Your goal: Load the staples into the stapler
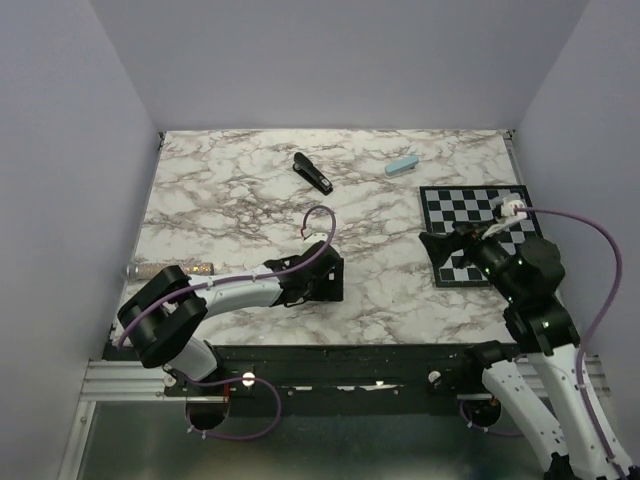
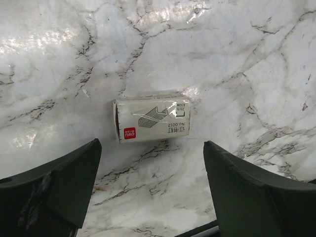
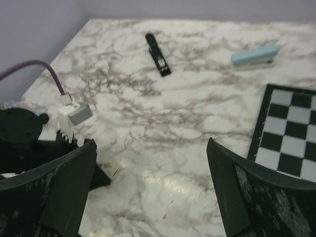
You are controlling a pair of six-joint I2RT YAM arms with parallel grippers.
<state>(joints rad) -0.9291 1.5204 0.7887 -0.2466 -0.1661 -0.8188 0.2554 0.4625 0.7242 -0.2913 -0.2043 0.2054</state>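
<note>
Left hand (image 2: 151,146) is seen spread wide with nothing gripped, its dark fingers (image 2: 64,182) parted over the marble. Right hand (image 3: 150,143) is likewise held fully open and nothing is carried in it; it is poised by the left edge of the chessboard (image 1: 475,215), which is laid flat on the right side of the desk (image 1: 240,200). Far back, near the middle, the black stapler (image 1: 313,173) is found lying at a slant, with a pale blue stapler (image 1: 402,165) off to its right. Just beyond the left fingertips, untouched, the small white box of staples (image 2: 152,119) is spotted.
</note>
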